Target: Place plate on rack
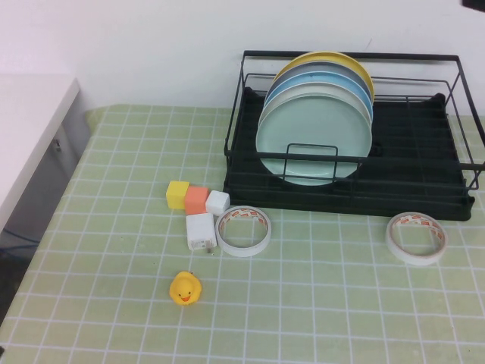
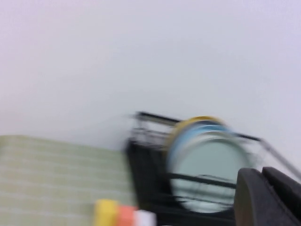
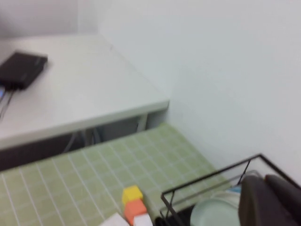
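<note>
Duck (image 1: 185,289) nearest, plate (image 1: 314,144) upright in rack (image 1: 418,144); left pincer (image 2: 265,197), right pincer (image 3: 270,200) face it, both shut and empty.

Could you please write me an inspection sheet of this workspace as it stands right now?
Surface: green checked tablecloth.
Job's things: mint-green plate stands upright at the front of a plate row in the black rack.
Clutter: yellow, orange and white cubes, white charger, two tape rolls, rubber duck.
Grippers: left gripper and right gripper show only at the edge of their wrist views, away from the plate.
Cables: some under the white side table.
Surroundings: white wall.
</note>
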